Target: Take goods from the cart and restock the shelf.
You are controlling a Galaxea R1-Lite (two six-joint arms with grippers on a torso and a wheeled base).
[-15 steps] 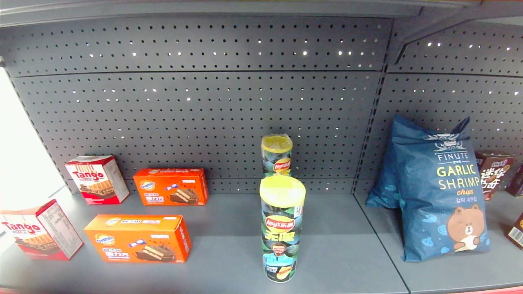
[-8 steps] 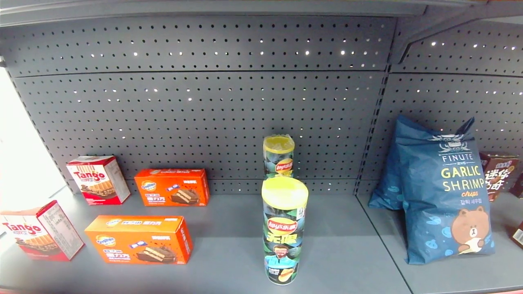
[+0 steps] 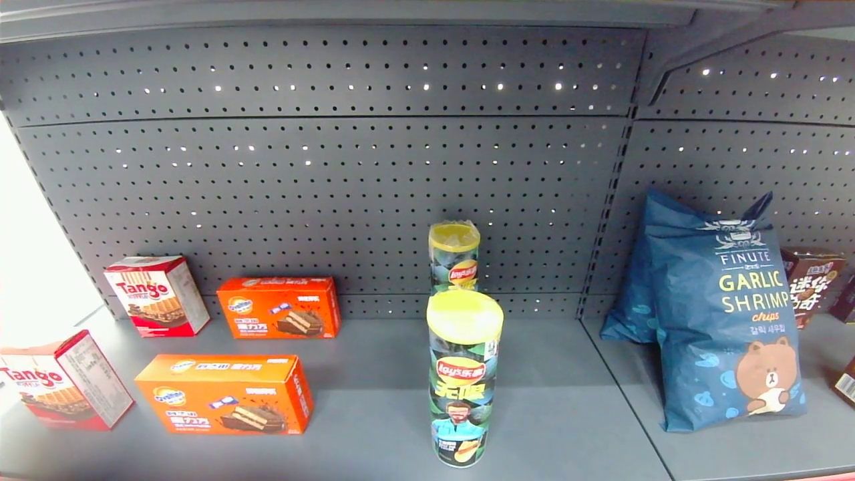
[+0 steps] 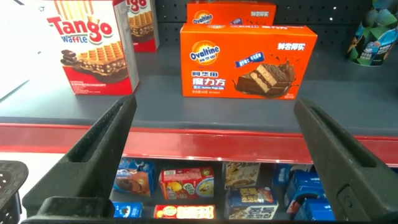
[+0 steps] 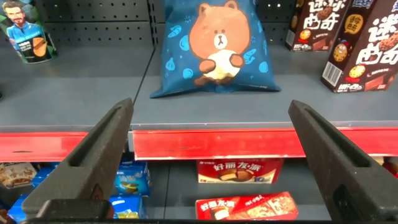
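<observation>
On the grey shelf (image 3: pixel 568 414) a tall chips can (image 3: pixel 464 387) with a yellow lid stands in front of a second can (image 3: pixel 454 257). Left of them lie two orange wafer boxes (image 3: pixel 227 394) and two red-and-white wafer boxes (image 3: pixel 157 294). A blue chips bag (image 3: pixel 725 327) leans against the back panel at the right. My left gripper (image 4: pixel 214 106) is open and holds nothing, just before the shelf's edge, facing the front orange box (image 4: pixel 247 59). My right gripper (image 5: pixel 210 107) is open too, with nothing in it, facing the blue bag (image 5: pixel 214 46).
Brown chocolate boxes (image 5: pixel 360 46) stand right of the bag. A red strip (image 4: pixel 211 146) runs along the shelf's front edge. Below it a lower shelf holds several packed goods (image 4: pixel 186 183). Bare shelf floor (image 3: pixel 374 347) lies between the orange boxes and the cans.
The whole head picture has shifted a little, so the camera moved. The goods on the shelf stand as before.
</observation>
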